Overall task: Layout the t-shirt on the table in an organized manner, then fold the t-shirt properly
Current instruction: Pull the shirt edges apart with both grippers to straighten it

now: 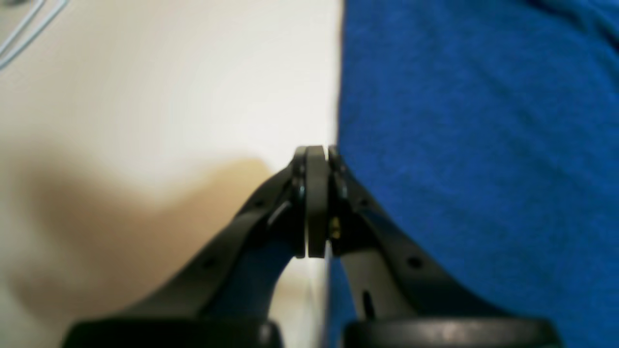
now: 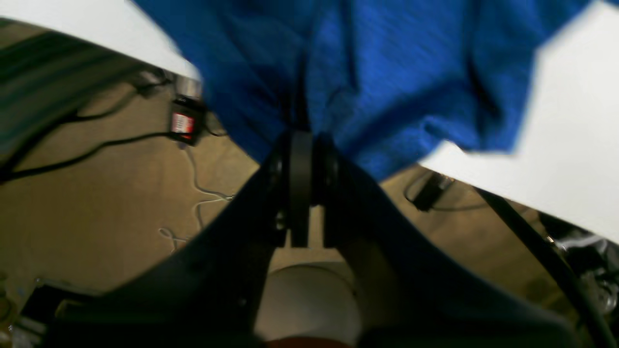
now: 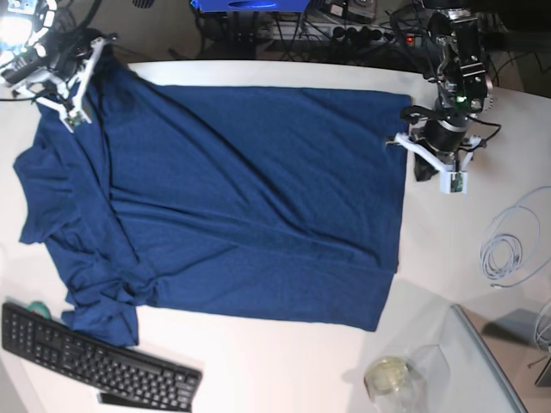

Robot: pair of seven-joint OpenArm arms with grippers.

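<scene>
Covering most of the frame: the t-shirt (image 3: 250, 198), dark navy, lies spread across the white table (image 3: 284, 361) in the base view.
Shirt layout: the hem runs down the right side of the cloth as a fairly straight edge; the collar end and sleeves are at the left, where the fabric is bunched and wrinkled, most of all at the lower left.
Shirt surface: long diagonal creases cross the middle; the upper edge lies close to the table's curved far edge.
Left gripper (image 1: 316, 154): seen at the right of the base view, just beside the shirt's upper right corner; in the left wrist view its black jaws are pressed together with nothing between them, tips over bare table right at the cloth's edge.
Right gripper (image 2: 301, 137): at the upper left of the base view, at the shirt's far left corner; in the right wrist view the jaws look pinched on a fold of the blue fabric, which hangs over the table edge above the floor. That view is blurred.
Keyboard (image 3: 95, 357): black, at the lower left, just below the bunched sleeve.
Cable (image 3: 508, 245): a pale coil on the table at the right, well apart from the shirt.
Clear container (image 3: 396, 374): bottom of the frame, right of centre, on the table.
</scene>
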